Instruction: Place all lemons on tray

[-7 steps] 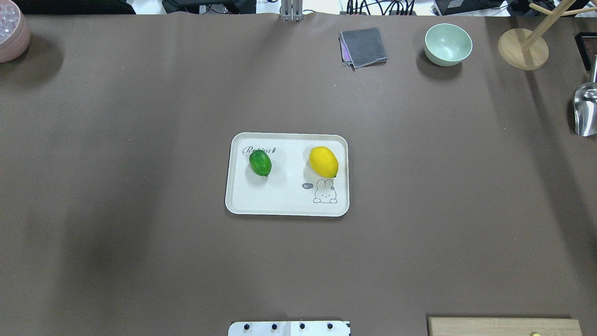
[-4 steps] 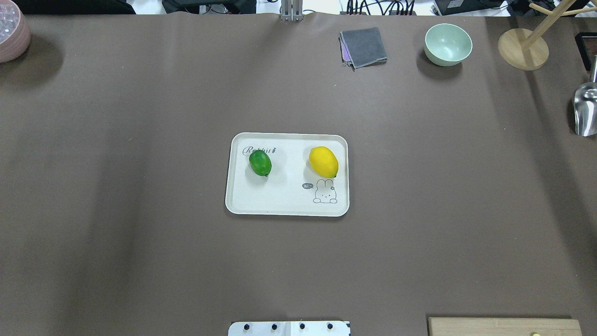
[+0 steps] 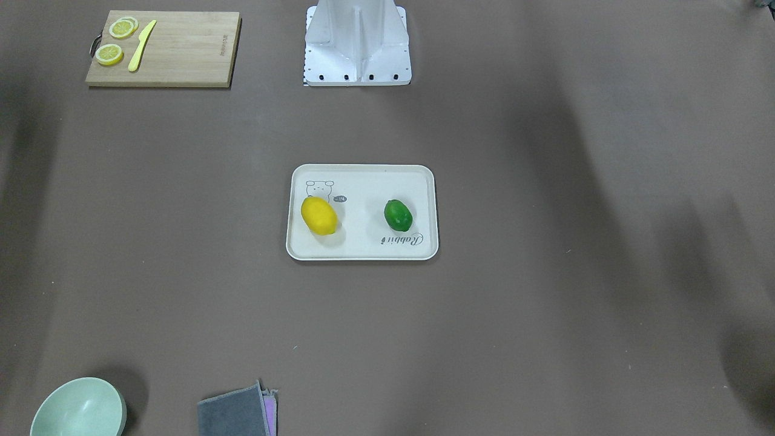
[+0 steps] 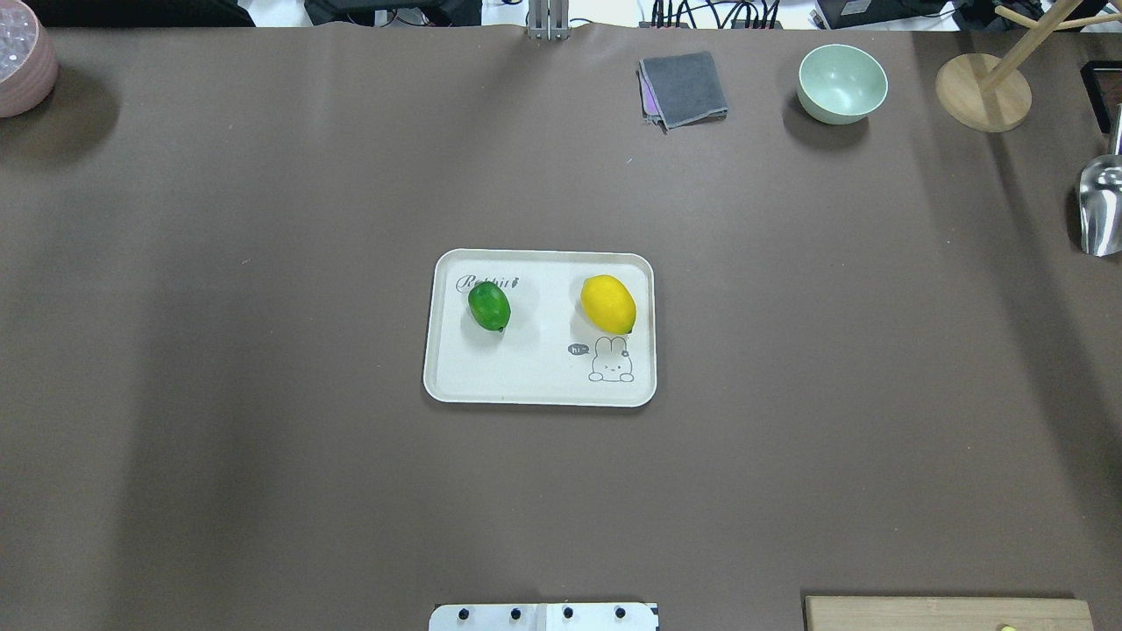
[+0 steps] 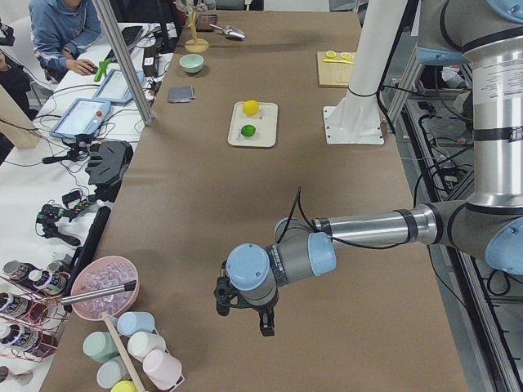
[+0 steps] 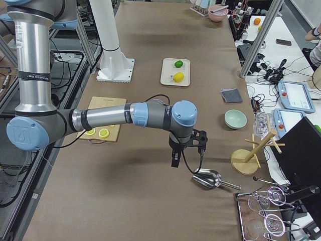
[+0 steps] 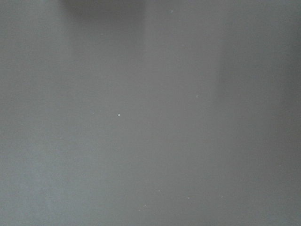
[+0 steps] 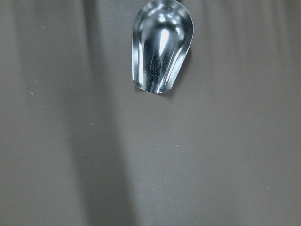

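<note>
The off-white tray [image 4: 526, 381] lies at the table's middle. The yellow lemon [image 4: 607, 303] rests on its right half and the green lemon [image 4: 488, 306] on its left half; both also show in the front-facing view, yellow [image 3: 319, 215] and green [image 3: 398, 215]. No gripper is near them. My left gripper [image 5: 243, 317] hangs over bare table far from the tray, seen only in the exterior left view. My right gripper [image 6: 174, 161] hangs near a metal scoop [image 6: 208, 177], seen only in the exterior right view. I cannot tell whether either is open or shut.
A wooden cutting board [image 3: 161, 48] with lemon slices and a yellow knife lies near the robot's base. A mint bowl [image 4: 841, 82], a grey cloth [image 4: 684, 88], a wooden stand [image 4: 982, 91] and the scoop [image 4: 1100, 210] sit at the far right. A pink bowl [image 4: 22, 66] stands far left.
</note>
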You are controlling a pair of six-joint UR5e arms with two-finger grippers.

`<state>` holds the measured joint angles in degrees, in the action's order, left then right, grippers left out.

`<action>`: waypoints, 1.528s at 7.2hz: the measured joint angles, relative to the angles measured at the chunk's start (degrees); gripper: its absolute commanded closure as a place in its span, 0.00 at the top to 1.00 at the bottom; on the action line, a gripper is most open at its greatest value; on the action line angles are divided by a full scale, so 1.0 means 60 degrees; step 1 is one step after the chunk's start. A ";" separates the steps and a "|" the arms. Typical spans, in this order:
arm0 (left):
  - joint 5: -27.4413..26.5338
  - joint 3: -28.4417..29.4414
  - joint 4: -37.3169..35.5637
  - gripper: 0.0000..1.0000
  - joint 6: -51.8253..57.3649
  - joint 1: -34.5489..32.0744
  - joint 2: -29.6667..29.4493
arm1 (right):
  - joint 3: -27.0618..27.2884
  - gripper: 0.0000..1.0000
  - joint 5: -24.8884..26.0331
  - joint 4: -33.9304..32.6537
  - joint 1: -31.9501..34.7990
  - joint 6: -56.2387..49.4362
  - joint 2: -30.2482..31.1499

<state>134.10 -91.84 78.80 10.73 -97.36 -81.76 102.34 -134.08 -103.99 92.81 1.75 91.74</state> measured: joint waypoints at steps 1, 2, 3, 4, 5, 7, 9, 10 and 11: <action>-0.0304 -0.0070 -0.0100 0.98 -0.0240 -0.0029 -0.0056 | 0.0014 1.00 -0.0022 0.0001 0.0000 0.0001 0.0001; -0.0569 -0.0265 -0.0148 0.98 -0.0611 -0.0018 -0.0096 | 0.0026 1.00 -0.0031 0.0002 0.0000 0.0001 0.0000; -0.0740 -0.0510 -0.0156 0.98 -0.1074 0.0034 -0.0107 | 0.0031 1.00 -0.0034 0.0002 0.0000 0.0001 -0.0011; -0.0805 -0.0713 -0.0139 0.98 -0.1484 0.0192 -0.0120 | 0.0035 1.00 -0.0039 0.0002 0.0000 0.0005 -0.0019; -0.0806 -0.0892 -0.0107 0.98 -0.1785 0.0441 -0.0133 | 0.0036 1.00 -0.0053 0.0002 0.0000 0.0011 -0.0028; -0.0727 -0.1084 -0.0070 0.98 -0.1981 0.0645 -0.0182 | 0.0037 1.00 -0.0076 0.0002 0.0000 0.0013 -0.0039; -0.0380 -0.1118 -0.0064 0.98 -0.1975 0.0679 -0.0222 | 0.0037 1.00 -0.0083 0.0002 0.0000 0.0009 -0.0047; -0.0209 -0.1120 -0.0080 0.98 -0.1964 0.0682 -0.0257 | 0.0041 1.00 -0.0093 0.0002 0.0000 0.0006 -0.0046; -0.0138 -0.1107 -0.0098 0.98 -0.1960 0.0689 -0.0321 | 0.0047 1.00 -0.0106 0.0002 0.0000 0.0003 -0.0039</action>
<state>133.27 -98.48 78.21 -1.03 -93.23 -83.68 102.62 -134.71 -103.97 92.81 1.76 91.51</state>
